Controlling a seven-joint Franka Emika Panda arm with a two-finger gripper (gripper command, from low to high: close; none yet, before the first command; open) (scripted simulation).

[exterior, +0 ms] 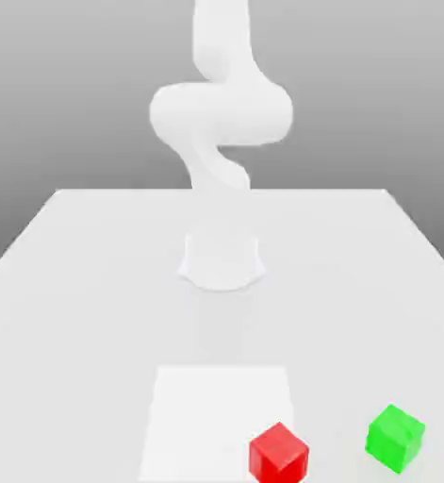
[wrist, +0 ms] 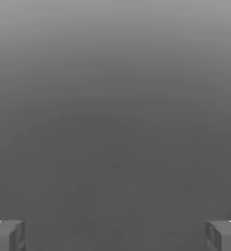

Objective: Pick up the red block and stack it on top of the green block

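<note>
While looking over the pale table [exterior: 93,330], saw the red block [exterior: 279,455] low in the exterior view, overlapping the right-hand edge of the white patch [exterior: 206,415], and found the green block [exterior: 395,439] apart from the red one, toward the exterior view's right. Noted both blocks turned cornerwise, traced the white arm [exterior: 222,113] up from the table, and in the hand view found the gripper [wrist: 115,236] wide open, with nothing between the fingers [wrist: 3,238].
</note>
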